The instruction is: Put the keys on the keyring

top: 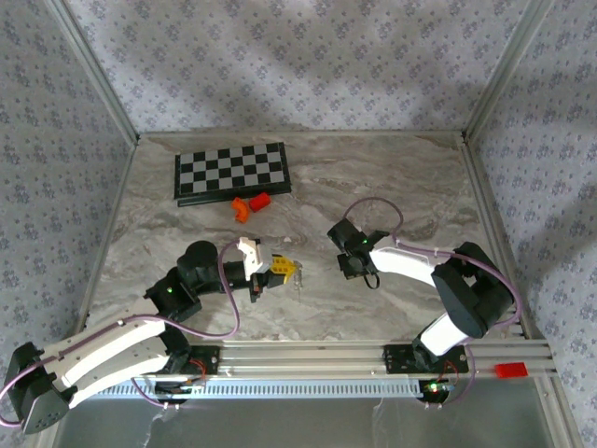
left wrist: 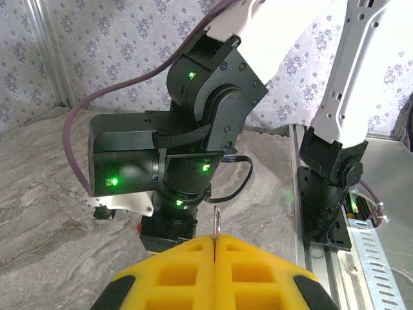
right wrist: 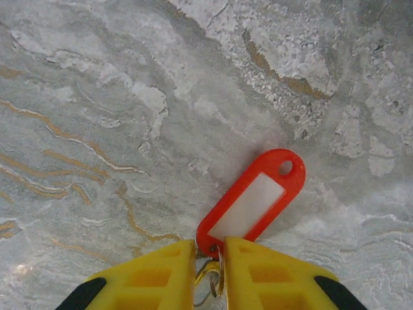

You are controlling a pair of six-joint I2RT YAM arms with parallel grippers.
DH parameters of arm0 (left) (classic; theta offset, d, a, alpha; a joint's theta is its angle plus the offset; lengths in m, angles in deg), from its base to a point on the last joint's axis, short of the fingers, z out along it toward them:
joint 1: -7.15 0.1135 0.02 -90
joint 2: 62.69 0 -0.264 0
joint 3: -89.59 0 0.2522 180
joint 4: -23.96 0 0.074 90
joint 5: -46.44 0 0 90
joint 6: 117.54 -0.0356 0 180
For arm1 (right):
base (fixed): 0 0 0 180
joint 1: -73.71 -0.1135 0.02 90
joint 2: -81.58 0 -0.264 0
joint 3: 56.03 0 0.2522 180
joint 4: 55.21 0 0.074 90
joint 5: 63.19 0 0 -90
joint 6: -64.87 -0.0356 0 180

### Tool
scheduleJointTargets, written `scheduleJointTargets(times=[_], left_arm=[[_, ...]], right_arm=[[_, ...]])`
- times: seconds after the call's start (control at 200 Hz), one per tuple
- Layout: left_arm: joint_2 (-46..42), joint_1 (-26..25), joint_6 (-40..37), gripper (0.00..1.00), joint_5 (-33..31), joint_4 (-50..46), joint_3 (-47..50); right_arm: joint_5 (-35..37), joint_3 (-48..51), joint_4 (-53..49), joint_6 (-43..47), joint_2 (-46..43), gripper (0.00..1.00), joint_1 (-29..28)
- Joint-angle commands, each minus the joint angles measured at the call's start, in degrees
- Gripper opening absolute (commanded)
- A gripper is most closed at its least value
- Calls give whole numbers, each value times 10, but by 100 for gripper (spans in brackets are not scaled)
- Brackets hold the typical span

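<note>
**Key held, ring straddled**

A key [left wrist: 217, 223] is pinched upright between the closed left fingers [left wrist: 181, 271]. The keyring [right wrist: 255, 203] lies flat on the surface [right wrist: 97, 97], its wire ring between the nearly closed right fingers [right wrist: 155, 274]; a grip cannot be told. A chessboard [top: 231, 171] and orange blocks [top: 250, 203] lie well apart, farther back.
</note>
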Motion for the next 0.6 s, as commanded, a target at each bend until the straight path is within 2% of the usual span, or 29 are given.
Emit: scheduleJointTargets(times=[0.0,0.23,0.415,0.595], left_arm=[[-9,6,4,0,10,23,-14],[-9,6,7,0,13,28,-11],[-9,6,7,0,15,28,-9],[-15,5,9,0,14,28,-3]], right_arm=[[10,9,-9,-13,-8,17,3],[18,16,-11,-18,-28,12,-1],[11,18,-14,-23,-34,0,-14],[7,16,-53,-53,-65,0,-56]])
